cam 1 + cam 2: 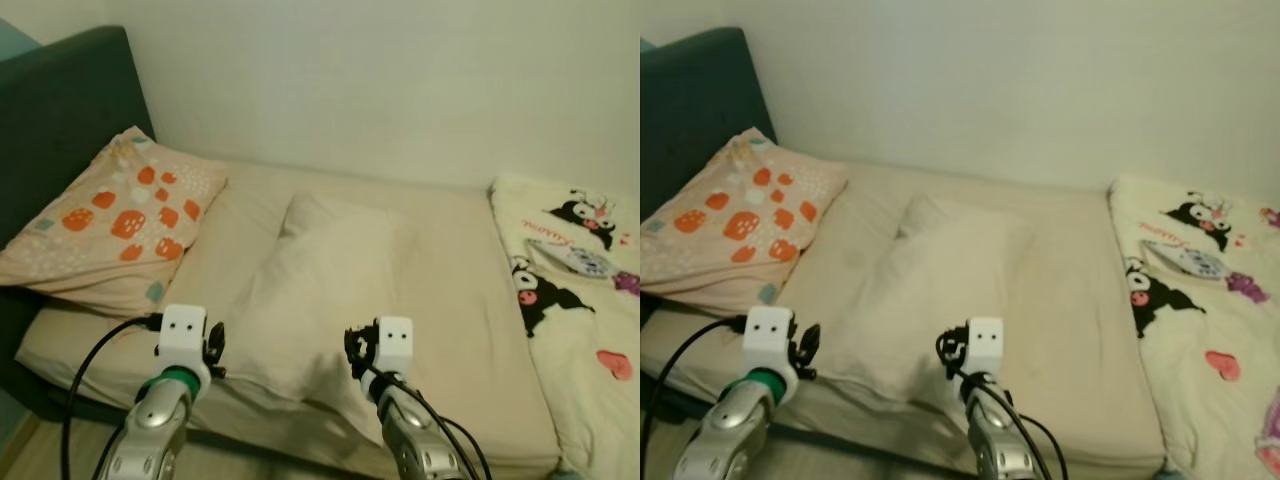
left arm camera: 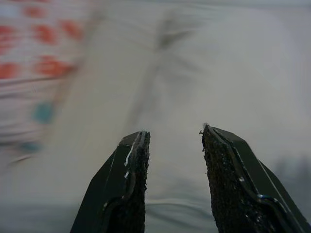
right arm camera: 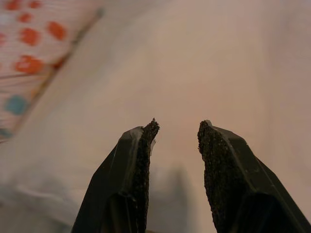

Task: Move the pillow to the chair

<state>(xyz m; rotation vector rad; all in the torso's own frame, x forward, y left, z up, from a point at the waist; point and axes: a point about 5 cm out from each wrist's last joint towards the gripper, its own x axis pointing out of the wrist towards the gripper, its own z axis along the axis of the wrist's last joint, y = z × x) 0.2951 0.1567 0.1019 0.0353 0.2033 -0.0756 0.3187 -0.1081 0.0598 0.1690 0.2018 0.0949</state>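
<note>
Patterned pillow [image 1: 115, 220] with orange spots leans on the dark headboard [image 1: 60, 110], ahead and left of the left gripper [image 2: 175, 141], fingers parted, holding nothing. Plain cream pillow [image 1: 320, 290] lies flat on the bed [image 1: 470, 330], just ahead between both grippers. Right gripper [image 3: 177, 128], fingers parted, empty. Cartoon-print blanket [image 1: 580, 300] lies well right.

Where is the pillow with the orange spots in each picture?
Left eye view: spotted pillow at the left, leaning on the dark headboard.
Right eye view: same pillow, at the left edge.
Left wrist view: blurred orange spots in the corner beyond the open fingers.
Right wrist view: spots in the corner beyond the open fingers.
Shared landmark: the plain cream pillow beside it.
</note>
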